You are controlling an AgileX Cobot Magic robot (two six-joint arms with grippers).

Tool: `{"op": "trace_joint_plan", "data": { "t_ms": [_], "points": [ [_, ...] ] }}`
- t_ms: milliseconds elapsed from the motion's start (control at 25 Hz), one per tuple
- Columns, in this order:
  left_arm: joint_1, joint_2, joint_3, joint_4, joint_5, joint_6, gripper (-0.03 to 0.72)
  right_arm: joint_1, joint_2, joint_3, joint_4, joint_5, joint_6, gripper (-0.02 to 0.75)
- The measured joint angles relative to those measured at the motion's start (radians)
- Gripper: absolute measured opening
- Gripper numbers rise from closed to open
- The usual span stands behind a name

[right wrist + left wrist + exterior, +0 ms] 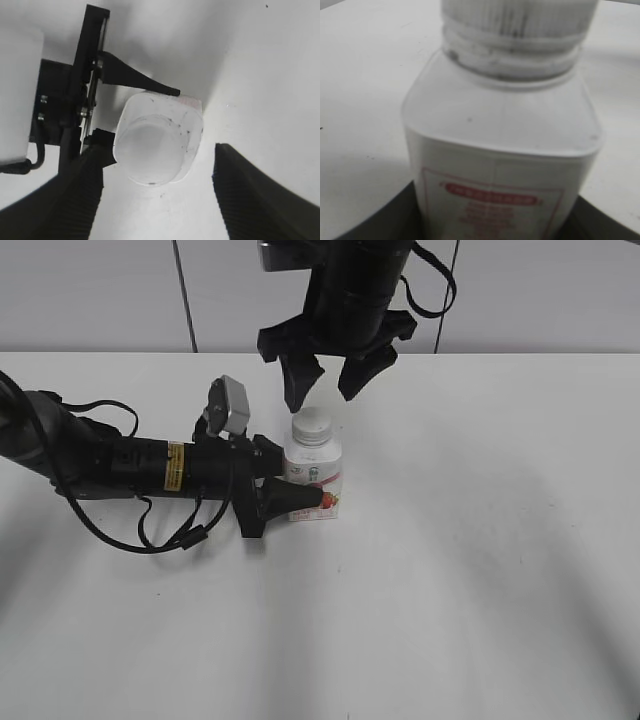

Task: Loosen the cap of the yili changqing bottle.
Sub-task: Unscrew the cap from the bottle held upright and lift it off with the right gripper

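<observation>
The yili changqing bottle stands upright on the white table, white with a pink-red label; it fills the left wrist view. Its round white cap sits on the neck, and shows from above in the right wrist view. My left gripper comes in from the left and is shut on the bottle's body, one black finger on each side. My right gripper hangs open just above the cap, with its fingers spread wide and clear of it.
The white table stretches around the bottle. The left arm and its cables lie across the left side. A grey wall runs behind the table.
</observation>
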Motion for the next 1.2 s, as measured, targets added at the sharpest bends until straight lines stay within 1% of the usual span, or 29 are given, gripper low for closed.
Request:
{"op": "trace_joint_plan", "data": {
  "t_ms": [280,440,720,1200],
  "points": [
    [0.0,0.0,0.0,0.0,0.0,0.0,0.377,0.0,0.006,0.0,0.032,0.0,0.264,0.537],
    [0.0,0.0,0.0,0.0,0.0,0.0,0.377,0.0,0.025,0.0,0.063,0.0,0.333,0.537],
    [0.0,0.0,0.0,0.0,0.0,0.0,0.377,0.0,0.033,0.0,0.061,0.0,0.375,0.537],
    [0.0,0.0,0.0,0.0,0.0,0.0,0.377,0.0,0.033,0.0,0.034,0.0,0.383,0.537]
  ]
}}
